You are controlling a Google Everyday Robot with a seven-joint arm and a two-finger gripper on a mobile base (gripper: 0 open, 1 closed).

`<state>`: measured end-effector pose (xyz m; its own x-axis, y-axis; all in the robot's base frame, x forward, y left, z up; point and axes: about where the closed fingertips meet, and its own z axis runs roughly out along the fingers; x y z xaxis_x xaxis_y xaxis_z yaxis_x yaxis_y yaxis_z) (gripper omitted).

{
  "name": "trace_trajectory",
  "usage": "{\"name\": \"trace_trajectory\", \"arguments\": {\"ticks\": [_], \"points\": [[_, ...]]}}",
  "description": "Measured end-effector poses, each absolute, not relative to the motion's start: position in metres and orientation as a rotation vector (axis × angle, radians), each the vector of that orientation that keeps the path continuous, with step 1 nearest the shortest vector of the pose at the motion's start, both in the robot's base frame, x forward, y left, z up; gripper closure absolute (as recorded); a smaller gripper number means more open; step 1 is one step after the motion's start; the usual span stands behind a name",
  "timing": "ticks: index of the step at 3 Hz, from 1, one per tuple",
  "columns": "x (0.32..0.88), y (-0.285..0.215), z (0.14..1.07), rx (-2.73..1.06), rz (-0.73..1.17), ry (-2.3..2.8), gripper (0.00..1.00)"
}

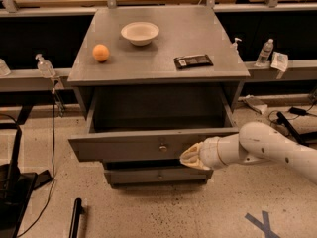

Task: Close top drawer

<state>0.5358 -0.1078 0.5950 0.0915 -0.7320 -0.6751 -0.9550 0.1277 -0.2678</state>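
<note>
The top drawer (124, 145) of the gray cabinet stands pulled far out; its deep gray box is empty and its long flat front panel carries a small metal knob (163, 146) at the centre. My gripper (189, 157), cream-coloured at the end of a white arm coming from the right, sits against the right part of that front panel, just right of the knob and level with the panel's lower edge.
On the cabinet top (163, 66) lie an orange (100, 52), a white bowl (140, 32) and a dark snack bar (193, 61). A lower drawer front (156, 175) shows beneath. Bottles (263, 52) stand on side shelves. Cables and a black stand (12, 182) lie on the floor at left.
</note>
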Motion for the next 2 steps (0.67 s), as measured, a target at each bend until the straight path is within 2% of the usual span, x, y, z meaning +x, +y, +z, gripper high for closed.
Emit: {"name": "trace_trajectory", "arguments": {"ticks": [2], "points": [[0.592,-0.114,0.593,-1.633,0.388,1.706,1.00]]}}
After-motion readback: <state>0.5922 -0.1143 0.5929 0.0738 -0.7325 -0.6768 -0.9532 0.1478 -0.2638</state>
